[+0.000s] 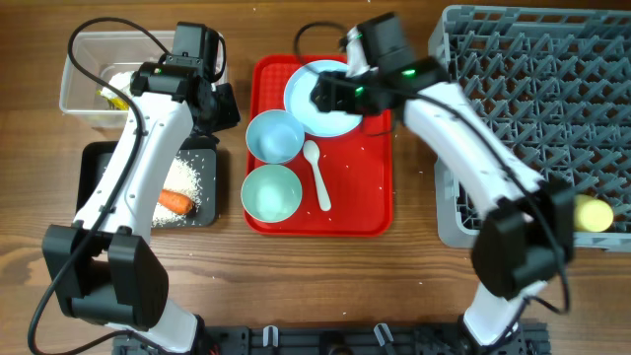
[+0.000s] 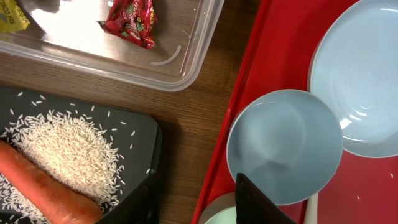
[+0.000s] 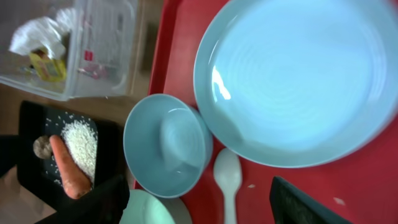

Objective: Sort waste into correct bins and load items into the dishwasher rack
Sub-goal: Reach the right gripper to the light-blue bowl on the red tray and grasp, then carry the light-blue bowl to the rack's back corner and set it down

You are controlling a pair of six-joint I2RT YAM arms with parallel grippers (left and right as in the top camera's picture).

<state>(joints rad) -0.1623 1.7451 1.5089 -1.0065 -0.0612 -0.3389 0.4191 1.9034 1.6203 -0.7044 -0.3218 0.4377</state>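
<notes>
Right gripper (image 1: 325, 94) hangs high over the plate (image 3: 292, 81), fingers spread wide with nothing between them. That stance reads as heading for the blue bowl's rim. The plate, the bowl beside it (image 1: 274, 135), the second bowl (image 1: 271, 192) and the spoon (image 1: 318, 173) all sit on the red tray (image 1: 370, 202); only the yellow cup (image 1: 593, 212) appears to lie in the rack (image 1: 552, 89).

Left gripper (image 1: 219, 104) hovers between the clear tub (image 1: 74, 59) and the red tray, out of the way. Its fingers are partly open.

Waste looks sorted: tissue (image 3: 37, 34) and wrapper (image 2: 130, 22) are in the tub, while rice (image 2: 68, 149), carrot (image 2: 43, 186) and brown lump (image 3: 42, 147) are in the black tray (image 1: 94, 163).
</notes>
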